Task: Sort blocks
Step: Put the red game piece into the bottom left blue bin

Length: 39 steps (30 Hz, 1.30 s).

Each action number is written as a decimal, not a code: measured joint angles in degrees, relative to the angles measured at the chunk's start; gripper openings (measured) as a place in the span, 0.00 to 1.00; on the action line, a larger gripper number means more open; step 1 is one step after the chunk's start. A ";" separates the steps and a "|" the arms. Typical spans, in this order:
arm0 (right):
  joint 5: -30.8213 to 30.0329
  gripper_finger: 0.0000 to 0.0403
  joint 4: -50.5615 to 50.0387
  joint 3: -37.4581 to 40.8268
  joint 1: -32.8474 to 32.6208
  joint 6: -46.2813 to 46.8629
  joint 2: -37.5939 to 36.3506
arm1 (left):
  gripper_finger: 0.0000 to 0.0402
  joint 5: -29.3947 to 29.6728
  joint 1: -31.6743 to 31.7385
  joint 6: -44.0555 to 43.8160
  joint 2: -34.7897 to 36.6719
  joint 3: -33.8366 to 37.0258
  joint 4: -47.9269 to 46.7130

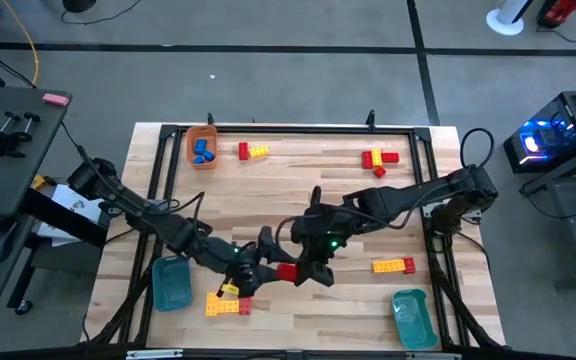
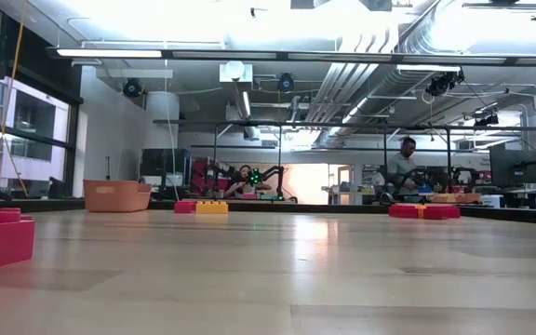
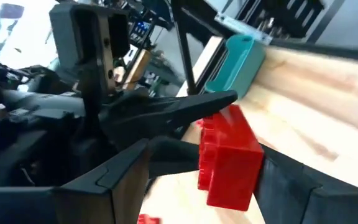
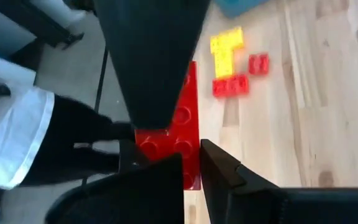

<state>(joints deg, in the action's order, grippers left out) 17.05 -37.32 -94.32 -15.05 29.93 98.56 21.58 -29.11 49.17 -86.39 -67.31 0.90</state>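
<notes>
A red block sits between both grippers over the near middle of the table. My right gripper reaches it from the right and is shut on it. My left gripper comes from the left and is open; its fingers stand on either side of the red block. Other blocks lie flat on the wood: a yellow and red cluster, a yellow-red row, a red-yellow row and a red group. Blue blocks lie in the orange tray. My right gripper pinches the red block by one end between its two fingers. The left wrist view shows those fingers coming level from the table's right side. My left gripper has one finger close beside the block's face; whether it touches, I cannot tell.
The orange tray stands at the far left corner. One teal tray is near left, close to my left arm, and another is near right. A black frame borders the table. People and equipment show in the room beyond.
</notes>
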 joint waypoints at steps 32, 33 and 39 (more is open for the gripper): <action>-11.91 0.32 -16.83 -19.03 3.13 -1.76 -0.02 | 0.14 23.72 3.09 -44.48 6.88 0.29 -43.61; -13.26 0.33 -18.76 -20.39 3.26 -1.83 -0.04 | 0.14 27.35 4.95 -53.21 8.18 1.09 -50.73; -17.89 0.35 -21.59 -24.22 2.98 -3.09 -0.07 | 0.14 29.71 22.41 -98.01 18.33 13.76 -75.32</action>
<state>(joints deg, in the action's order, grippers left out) -0.84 -58.91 -118.54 -12.07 26.85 98.50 51.29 -6.70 -48.84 -68.06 -53.55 -74.42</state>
